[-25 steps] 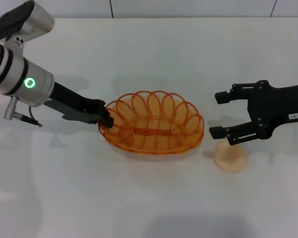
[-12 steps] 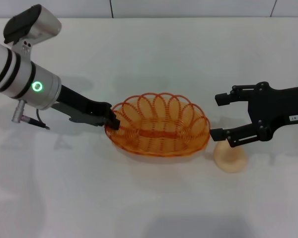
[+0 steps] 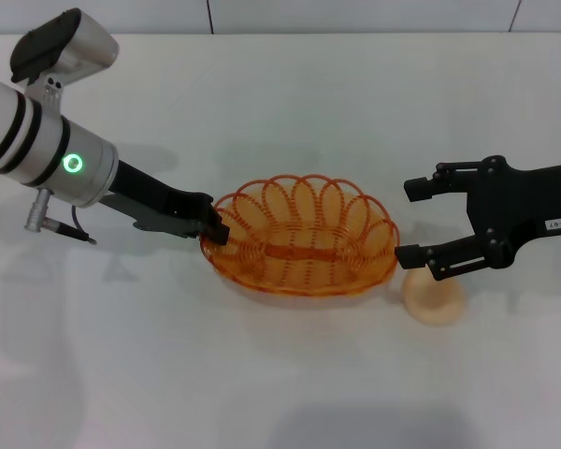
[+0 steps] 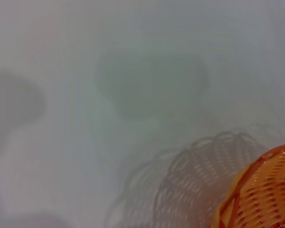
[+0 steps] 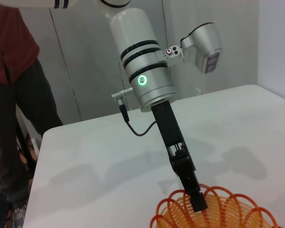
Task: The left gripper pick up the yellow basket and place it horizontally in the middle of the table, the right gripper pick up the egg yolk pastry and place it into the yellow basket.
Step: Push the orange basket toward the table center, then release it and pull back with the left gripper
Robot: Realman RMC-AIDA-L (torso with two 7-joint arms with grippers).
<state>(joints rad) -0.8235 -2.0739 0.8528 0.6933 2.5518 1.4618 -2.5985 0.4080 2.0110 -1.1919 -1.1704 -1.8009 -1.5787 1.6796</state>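
Observation:
The yellow basket (image 3: 304,236), an oval orange-yellow wire basket, is in the middle of the table (image 3: 280,103); I cannot tell whether it rests on the table or hangs just above it. My left gripper (image 3: 213,227) is shut on the basket's left rim. The basket's rim shows in the left wrist view (image 4: 261,194) and in the right wrist view (image 5: 213,211), where the left gripper (image 5: 197,202) clamps it. The egg yolk pastry (image 3: 434,296) lies on the table right of the basket. My right gripper (image 3: 413,221) is open, just above and left of the pastry.
A person in a red top (image 5: 12,95) stands beyond the table's far left edge in the right wrist view. The left arm's silver segment with the green ring light (image 3: 72,165) reaches in from the left.
My left gripper has carried the basket a little to the right, toward the pastry. My right gripper has stayed in place and open.

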